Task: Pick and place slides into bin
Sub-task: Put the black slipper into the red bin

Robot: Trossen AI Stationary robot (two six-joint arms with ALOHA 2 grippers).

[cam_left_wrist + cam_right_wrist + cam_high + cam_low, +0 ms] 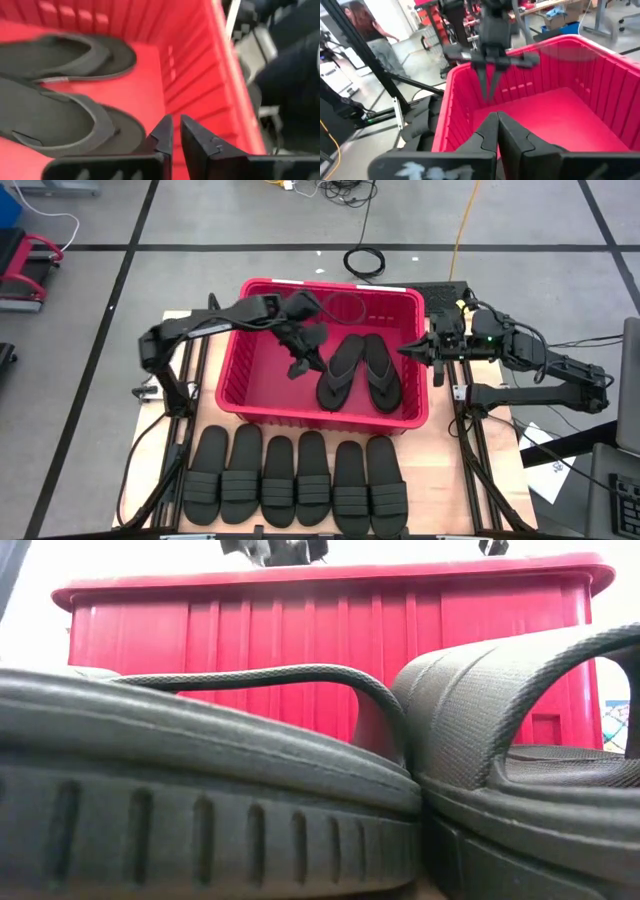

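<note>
Wooden counter (160,450) on a tiled floor. Two thong slides (358,372) lie in the bin (256,395); six (295,477) wait before it. Left gripper (300,367) hangs over the bin, jaws nearly together, empty; right gripper (408,351) at the rim, jaws pressed together. We judge the left gripper is starting to open; next, reach for a thong slide.

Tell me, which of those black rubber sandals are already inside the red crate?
The two thin-strapped black rubber flip-flops lie side by side in the big red plastic crate. The six wide-strapped black slides sit in a row on the table in front of it.
</note>
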